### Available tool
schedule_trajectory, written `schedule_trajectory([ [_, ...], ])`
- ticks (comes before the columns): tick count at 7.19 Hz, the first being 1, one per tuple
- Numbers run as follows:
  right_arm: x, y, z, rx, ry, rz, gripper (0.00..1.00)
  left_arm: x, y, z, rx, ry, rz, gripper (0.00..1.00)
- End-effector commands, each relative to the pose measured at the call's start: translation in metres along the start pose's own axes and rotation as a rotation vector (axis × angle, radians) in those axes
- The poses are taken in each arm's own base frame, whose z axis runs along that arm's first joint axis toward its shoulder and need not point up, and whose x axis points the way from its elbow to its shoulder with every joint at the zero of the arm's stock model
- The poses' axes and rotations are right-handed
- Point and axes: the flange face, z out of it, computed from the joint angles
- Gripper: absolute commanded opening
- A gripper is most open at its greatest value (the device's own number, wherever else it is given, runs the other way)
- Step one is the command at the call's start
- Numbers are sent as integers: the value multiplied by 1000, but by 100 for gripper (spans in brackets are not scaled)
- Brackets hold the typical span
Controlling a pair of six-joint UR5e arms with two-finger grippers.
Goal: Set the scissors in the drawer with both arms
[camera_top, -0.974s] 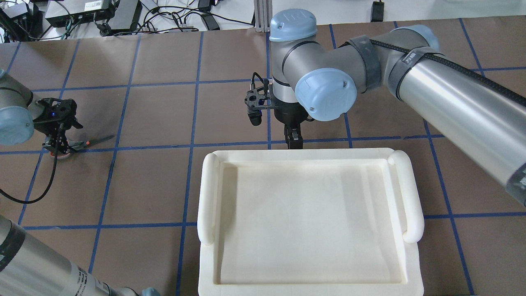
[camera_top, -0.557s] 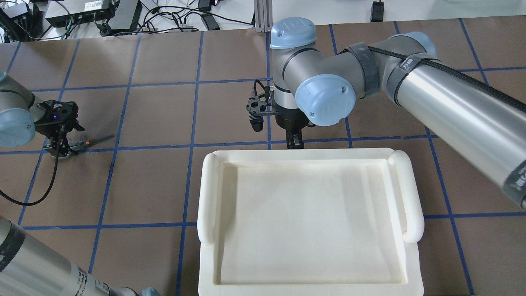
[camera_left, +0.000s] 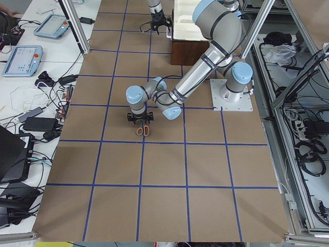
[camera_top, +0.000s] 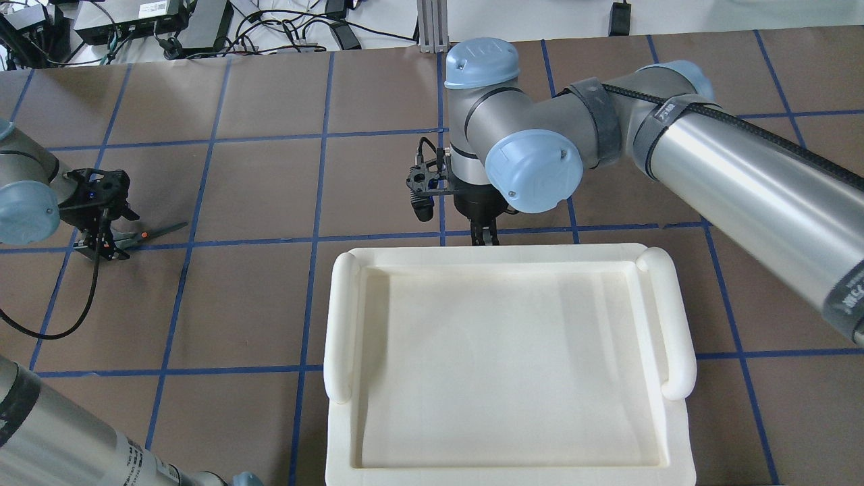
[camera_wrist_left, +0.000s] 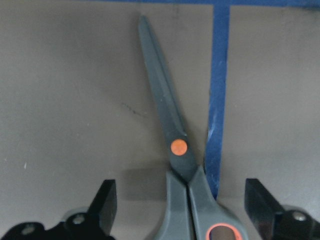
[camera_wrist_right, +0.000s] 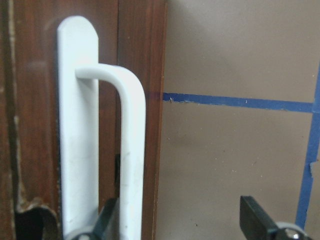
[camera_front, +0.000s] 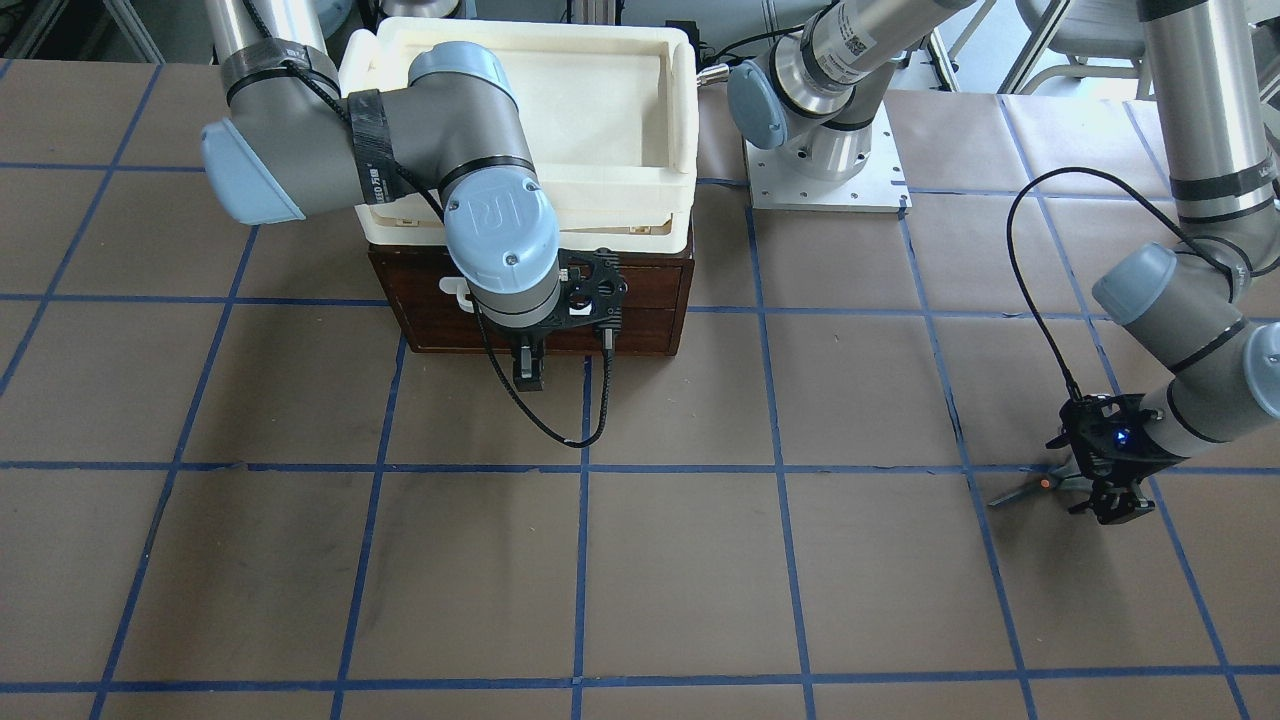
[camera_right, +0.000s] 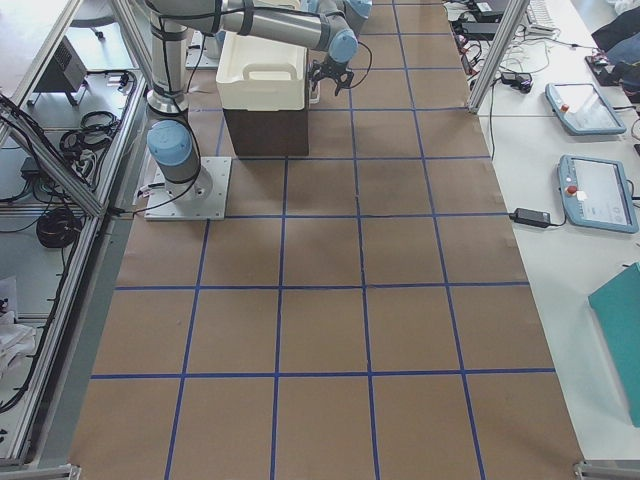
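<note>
A robotics lab: teach pendants (camera_right: 598, 203) at the right edge of the exterior right view, tangled cables (camera_top: 283, 30) (plus black boxes (camera_top: 206, 23)) along the overhead's top edge.

Glossy dark wood drawer (camera_wrist_right: 141, 60), smooth white plastic handle (camera_wrist_right: 132, 150).

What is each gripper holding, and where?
Nothing yet: left gripper open astride the scissors at the handles, right gripper open around the drawer handle.
</note>
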Motion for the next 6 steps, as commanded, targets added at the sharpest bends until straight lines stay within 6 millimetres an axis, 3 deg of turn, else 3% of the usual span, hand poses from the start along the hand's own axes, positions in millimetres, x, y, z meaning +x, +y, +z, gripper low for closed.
schedule_trajectory([
  [1, 1, 0, -2, 3, 11, -3, 49, 5, -3, 2, -5, -9, -2, 91],
  [4, 14, -1, 3, -12, 40, -8, 52, 0, 1, 2, -20, -29, 7, 81],
  [6, 25, 1, -5, -28, 72, -6, 54, 1, 0, 3, -19, -26, 5, 76],
])
